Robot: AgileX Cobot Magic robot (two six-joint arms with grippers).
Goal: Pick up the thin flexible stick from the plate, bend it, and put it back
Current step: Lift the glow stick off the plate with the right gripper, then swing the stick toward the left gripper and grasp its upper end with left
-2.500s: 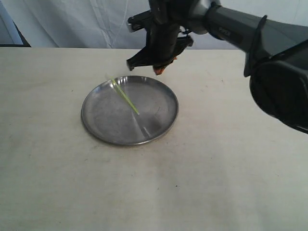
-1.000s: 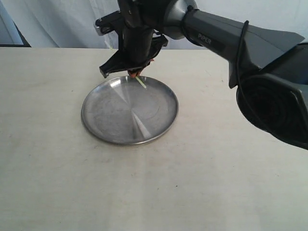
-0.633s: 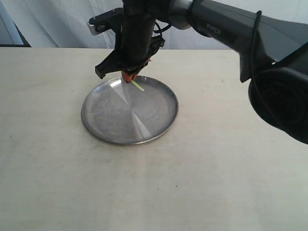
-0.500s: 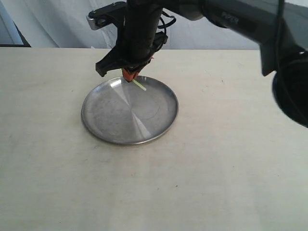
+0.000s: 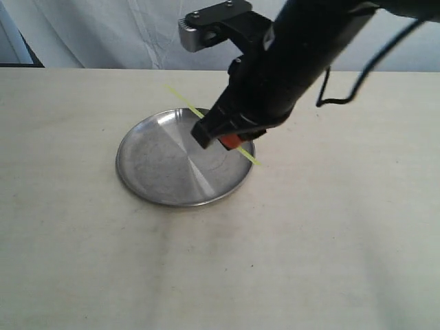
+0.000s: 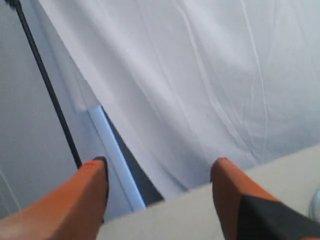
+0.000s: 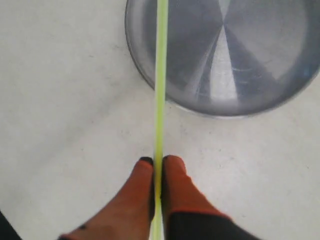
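Note:
My right gripper (image 5: 232,141) (image 7: 159,161) is shut on the thin flexible stick (image 7: 160,85), a straight yellow-green rod held between its orange fingertips (image 7: 175,172). In the exterior view the stick (image 5: 180,102) hangs in the air above the plate, one end sticking out past the far left rim and the other past the right rim. The shiny steel plate (image 5: 148,165) (image 7: 260,75) lies bare on the table below. My left gripper (image 6: 157,167) is open with nothing between its fingers, facing a white curtain; it does not show in the exterior view.
The beige tabletop (image 5: 206,261) spreads around the plate. A white curtain (image 6: 200,75) and a dark pole (image 6: 47,85) stand behind the table's far edge. The black right arm (image 5: 302,48) reaches over the plate from the upper right.
My right gripper has lifted the stick off the plate and moved from the plate's far rim toward its right side. Both ends of the stick show now.

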